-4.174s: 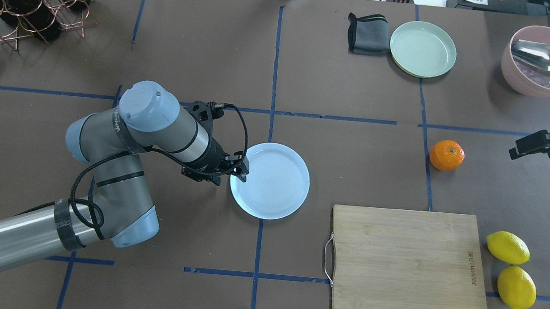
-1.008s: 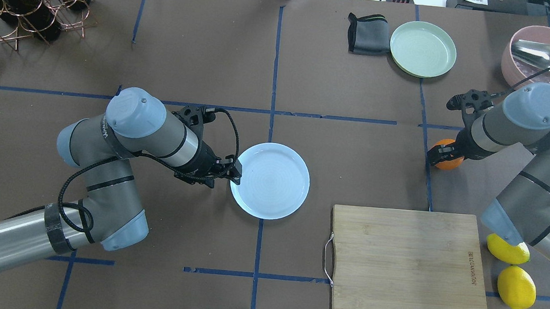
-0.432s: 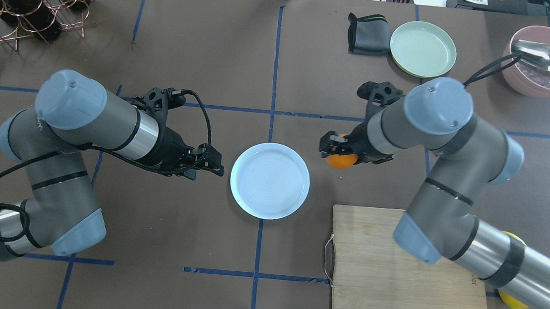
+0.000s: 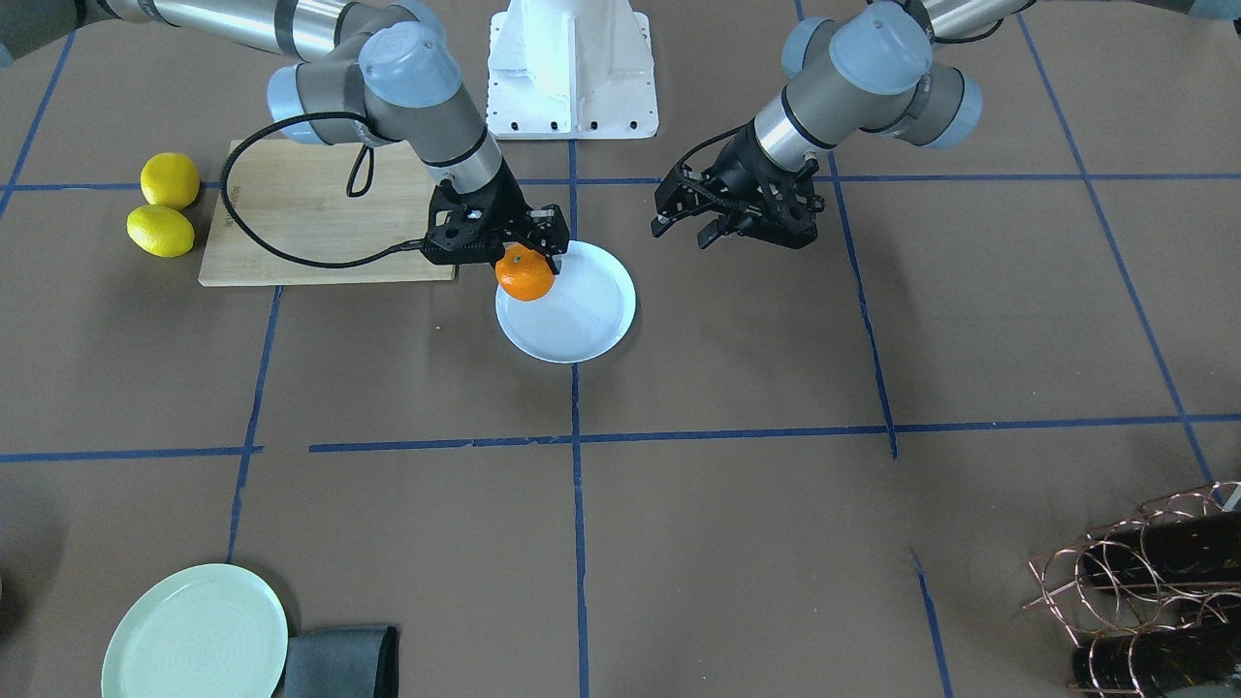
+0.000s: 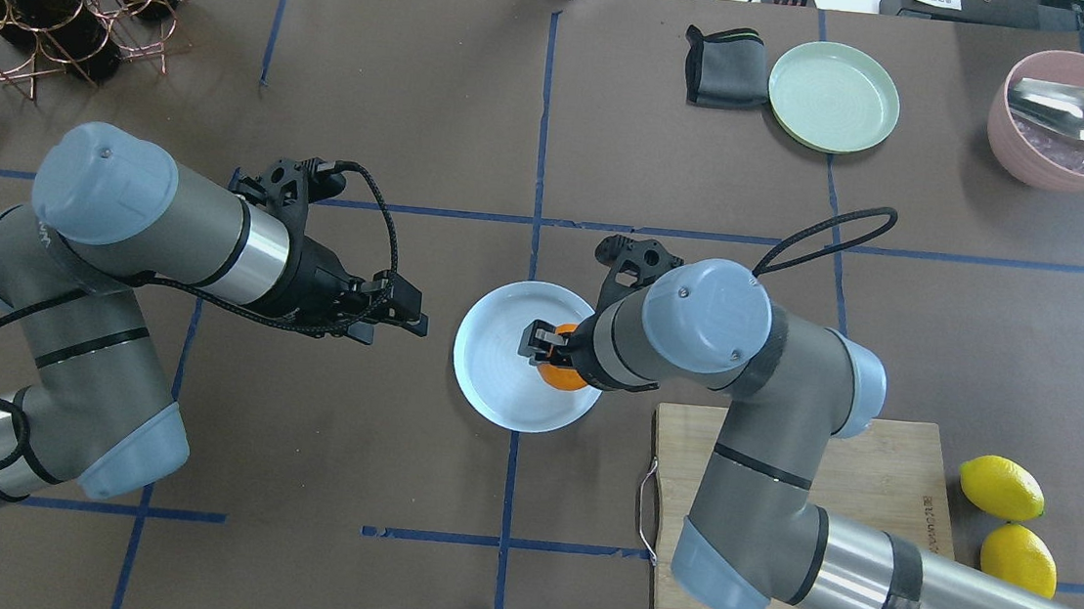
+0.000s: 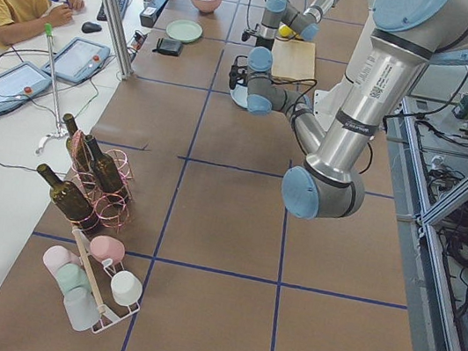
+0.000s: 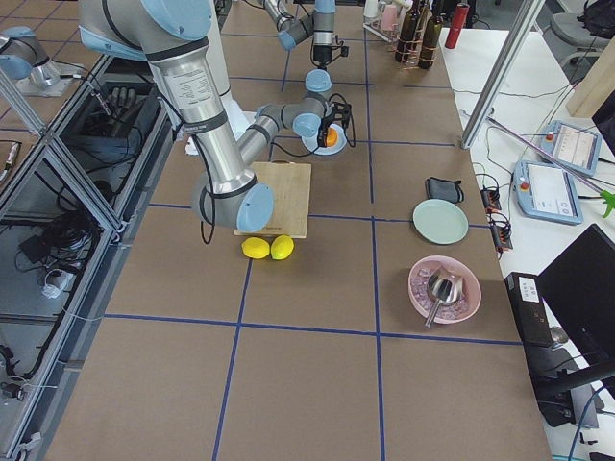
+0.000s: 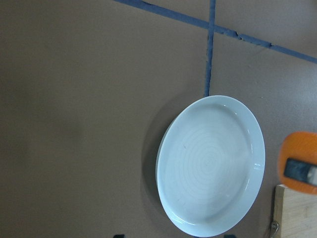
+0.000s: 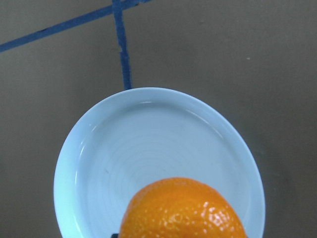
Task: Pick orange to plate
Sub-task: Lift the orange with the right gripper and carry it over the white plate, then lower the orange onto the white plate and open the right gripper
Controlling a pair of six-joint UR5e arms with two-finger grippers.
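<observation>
Brown table (image 5: 326,80): orange (image 4: 525,276) clamped in right claw (image 4: 525,258), over plate (image 4: 591,325).

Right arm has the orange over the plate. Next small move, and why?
Probably move the right gripper a little further in, toward the plate's middle. It is shut on the small round orange fruit, over the round pale-blue plate but near its rim and apparently not touching; releasing from there might let it roll off.

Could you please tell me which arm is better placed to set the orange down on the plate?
Right. The right gripper is shut on the orange, which hangs over the plate. The left gripper is open and empty, off to the plate's side.
</observation>
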